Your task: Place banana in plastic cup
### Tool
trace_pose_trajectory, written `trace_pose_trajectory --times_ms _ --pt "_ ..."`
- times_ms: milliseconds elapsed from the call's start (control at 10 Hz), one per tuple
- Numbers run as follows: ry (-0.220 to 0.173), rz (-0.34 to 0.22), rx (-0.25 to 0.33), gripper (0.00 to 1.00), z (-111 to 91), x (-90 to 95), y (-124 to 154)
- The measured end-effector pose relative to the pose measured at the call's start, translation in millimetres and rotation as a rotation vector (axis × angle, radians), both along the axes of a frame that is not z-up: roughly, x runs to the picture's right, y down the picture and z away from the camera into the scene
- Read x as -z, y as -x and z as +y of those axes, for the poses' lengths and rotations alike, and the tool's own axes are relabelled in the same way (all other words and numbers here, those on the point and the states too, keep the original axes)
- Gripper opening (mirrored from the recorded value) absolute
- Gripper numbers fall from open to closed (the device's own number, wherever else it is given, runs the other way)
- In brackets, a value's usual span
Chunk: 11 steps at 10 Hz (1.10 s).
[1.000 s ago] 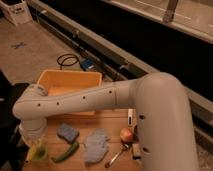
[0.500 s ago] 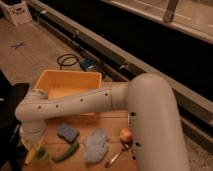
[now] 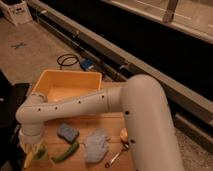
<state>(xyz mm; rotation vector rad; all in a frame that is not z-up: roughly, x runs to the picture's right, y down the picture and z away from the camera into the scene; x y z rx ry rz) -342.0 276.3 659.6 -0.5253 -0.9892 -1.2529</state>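
The light green plastic cup [image 3: 41,152] stands at the table's front left corner. A pale yellow banana [image 3: 29,158] shows right beside it on the left, low at the frame's edge; I cannot tell whether it touches the cup or rests inside it. My gripper [image 3: 29,146] hangs at a tilt from the white wrist [image 3: 32,122], just above the banana and cup, and its lower part is dark and partly hidden.
A large yellow tub [image 3: 65,82] sits at the back of the wooden table. A blue sponge [image 3: 67,132], a green chili pepper [image 3: 66,152], a white cloth [image 3: 96,145], a spoon [image 3: 116,157] and an apple [image 3: 123,134] lie to the right. My arm spans the table's middle.
The arm's elbow has swung left and the wrist has dropped slightly toward the front left corner. The other things on the table have not moved.
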Motion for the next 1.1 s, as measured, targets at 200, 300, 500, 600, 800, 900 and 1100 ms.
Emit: trace_pose_trajectory --times_ms 200,300,500,600,800,900,1100 --pt "0.000 0.009 -0.005 0.39 3 1.6 -3" --pt "-0.007 0.014 -0.005 0.49 2 3.6 -5" --pt "-0.023 0.022 0.000 0.62 -2 7.9 -6" --pt "-0.033 0.027 0.004 0.62 -4 10.4 -6" --pt "-0.043 0.037 0.014 0.62 -6 12.8 -8" --pt "-0.048 0.047 0.020 0.62 -8 13.8 -9" --pt "-0.066 0.068 0.023 0.62 -13 17.6 -15"
